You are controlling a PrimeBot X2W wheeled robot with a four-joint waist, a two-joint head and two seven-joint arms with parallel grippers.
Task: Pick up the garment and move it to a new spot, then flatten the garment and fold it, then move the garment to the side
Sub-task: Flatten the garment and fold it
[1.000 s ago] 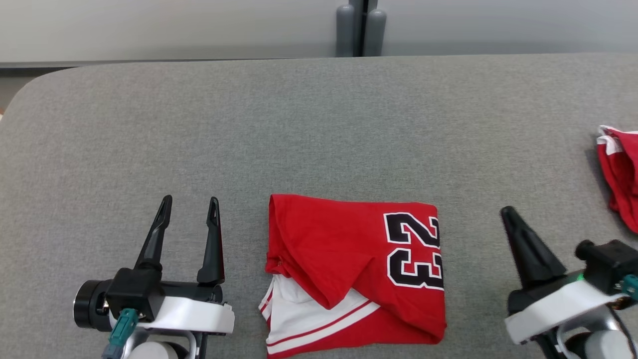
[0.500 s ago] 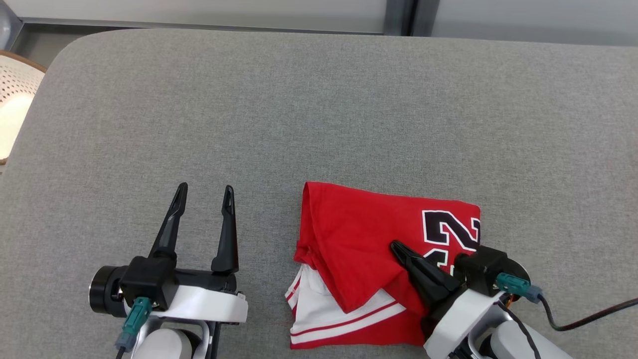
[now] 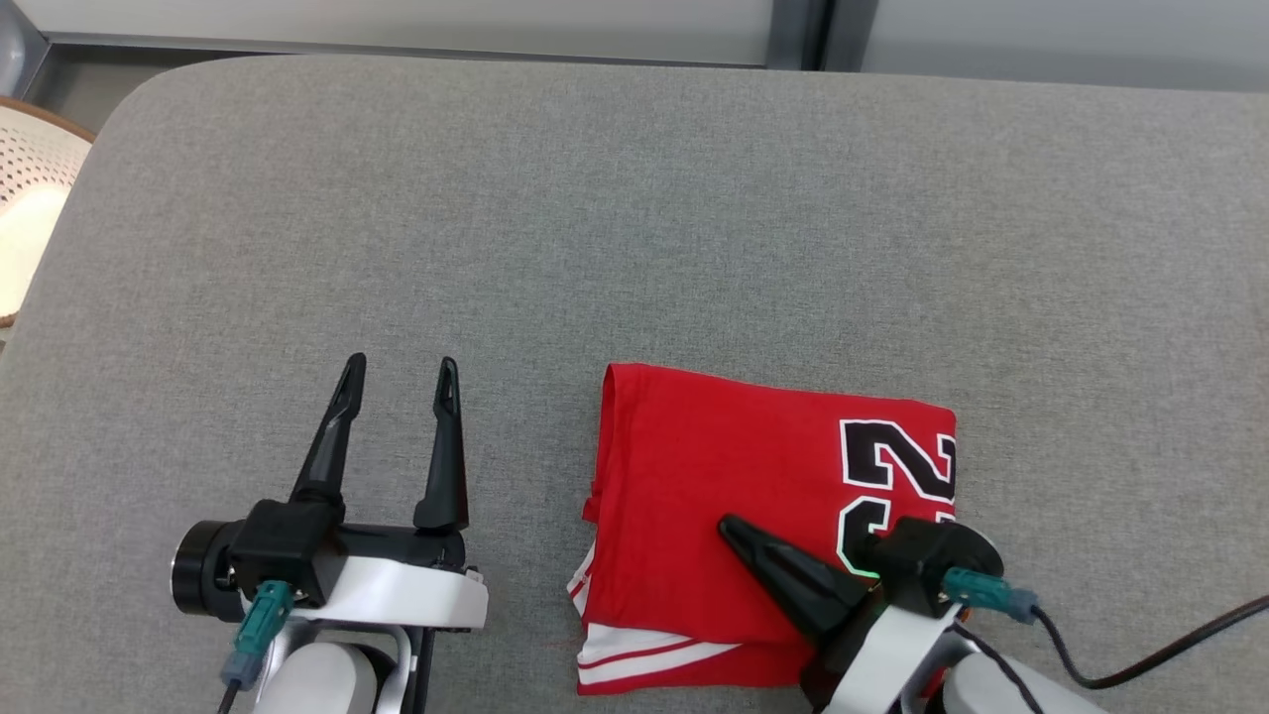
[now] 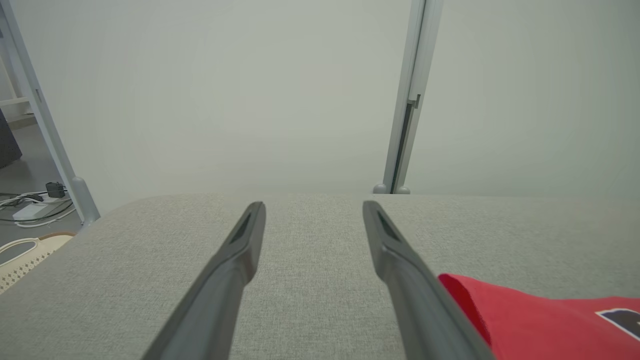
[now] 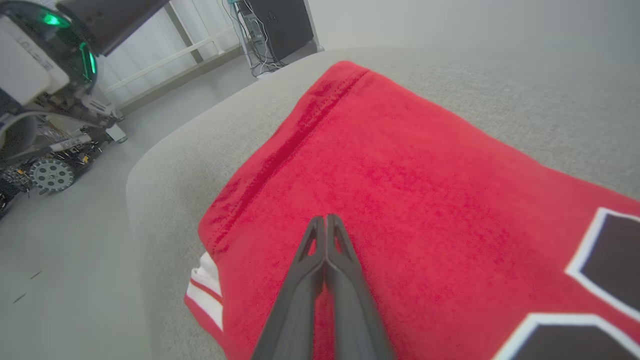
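Red jersey [image 3: 734, 456]: folded into a rough rectangle, lower centre-right of the head view, flat on grey padded table [image 3: 595, 198]; black white-edged number at its right end, partly hidden; white striped trim at its lower left corner. Right gripper [image 3: 729, 523]: lower right, 2 fingers pressed together, laid on top of the red cloth, tip pointing up-left. Left gripper [image 3: 402, 362]: lower left, 2 fingers spread with bare table between them, near the jersey's left edge, not touching. White perforated basket [image 3: 25, 208]: upper left edge, off the table. Black cable [image 3: 1170, 650]: lower right corner.
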